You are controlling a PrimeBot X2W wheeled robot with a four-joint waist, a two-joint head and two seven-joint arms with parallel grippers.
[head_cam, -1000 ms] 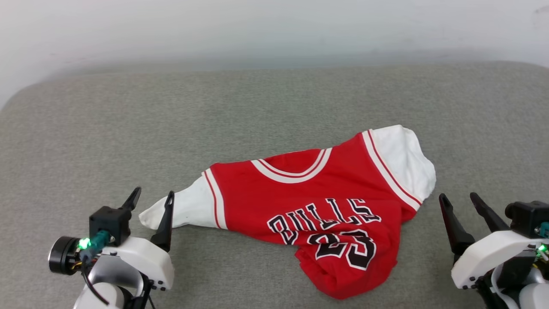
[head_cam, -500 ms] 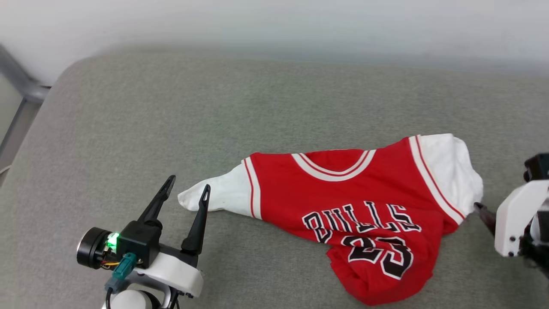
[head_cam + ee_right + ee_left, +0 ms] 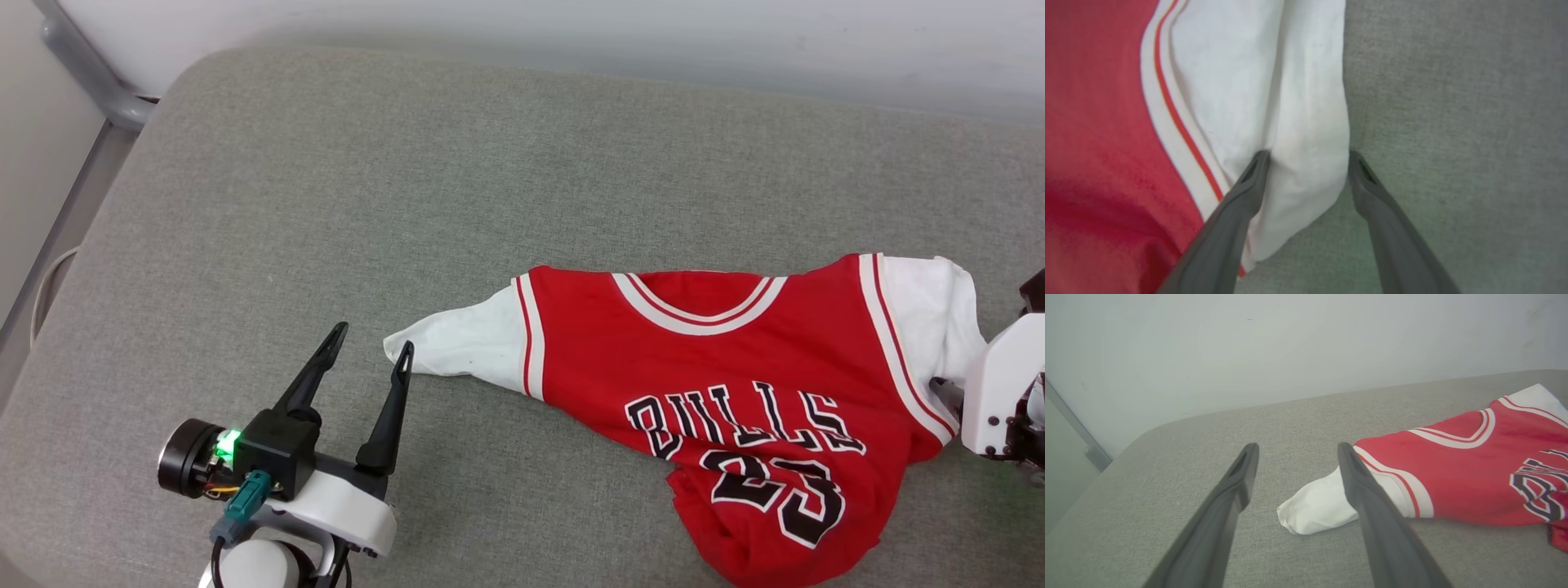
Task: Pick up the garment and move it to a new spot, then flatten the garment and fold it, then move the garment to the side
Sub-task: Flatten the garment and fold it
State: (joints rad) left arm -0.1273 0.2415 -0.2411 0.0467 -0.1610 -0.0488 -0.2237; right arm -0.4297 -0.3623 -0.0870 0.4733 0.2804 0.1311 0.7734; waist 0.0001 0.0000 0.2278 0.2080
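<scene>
- Red jersey-style T-shirt with white sleeves, striped red-white trim and black white-outlined "BULLS" and 23 [image 3: 718,367] lay chest-up on the grey woven fabric-covered surface [image 3: 326,163], in the right half of the head view.
- Collar pointed to the far side. The lower part was bunched and crumpled toward the near edge, not flat.
- One white sleeve [image 3: 465,347] stretched out to the robot's left, tapering to a point. The other white sleeve [image 3: 931,310] lay at the robot's right.
- Left end effector [image 3: 373,337] was at the lower left of the head view with its two dark fingers spread, pinching nothing. Its inner fingertip [image 3: 404,351] was just beside the tip of the left-hand sleeve; contact could not be told.
- In the left wrist view the sleeve's end lay on the surface beyond the gap between the fingers, partly behind the right-hand finger.
- Right end effector [image 3: 1309,154] was spread over the outer edge of the right-hand sleeve. One finger [image 3: 1249,179] was over the white cloth, the other [image 3: 1367,183] at the sleeve's edge over bare grey fabric. It had not closed on the cloth.
- A green light [image 3: 227,443] glowed on the left wrist.
- A pale wall [image 3: 571,33] stood behind the surface, with a grey metal rail [image 3: 82,65] at the upper left.
</scene>
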